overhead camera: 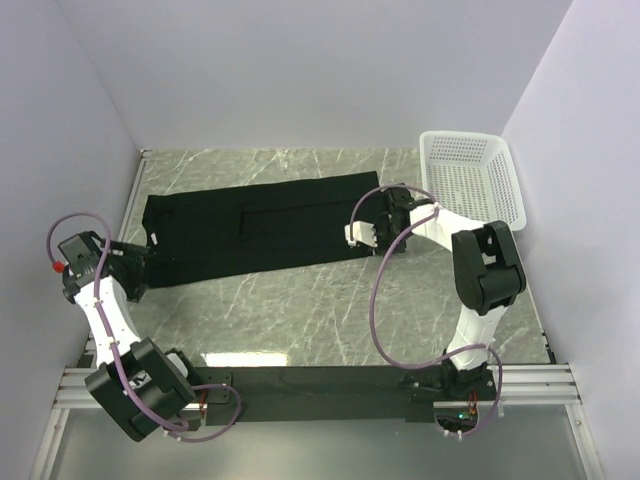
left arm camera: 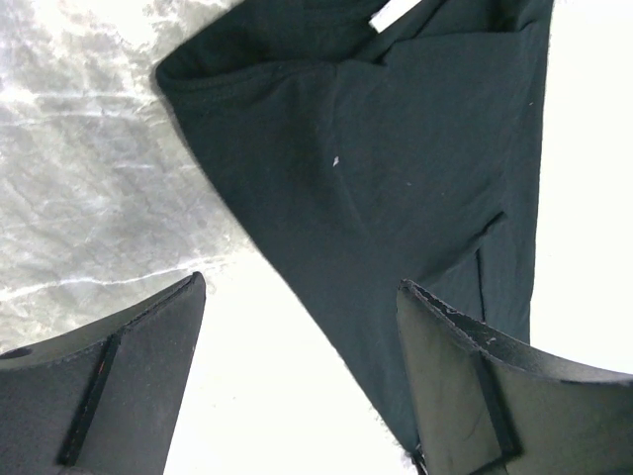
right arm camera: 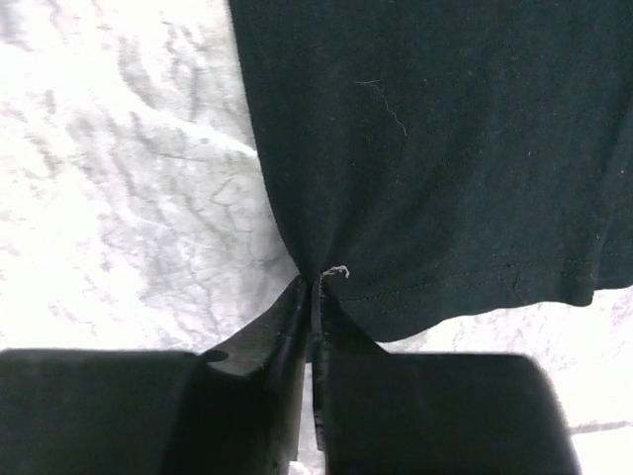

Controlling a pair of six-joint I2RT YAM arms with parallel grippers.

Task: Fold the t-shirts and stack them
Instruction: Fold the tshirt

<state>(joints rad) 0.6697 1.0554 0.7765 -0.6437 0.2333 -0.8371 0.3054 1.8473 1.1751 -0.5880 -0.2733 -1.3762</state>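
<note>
Black t-shirt lies flat on the bench as a long strip running left to right. The white basket stands beyond its right end (at the far corner). Right jaws are closed, pinching the hem corner at the strip's right end. Left jaws stand wide open over the left end, gripping nothing. Step in hand, as judged: securing both ends for a crosswise fold. Next requirement: left jaws close on cloth before any lift.
</note>
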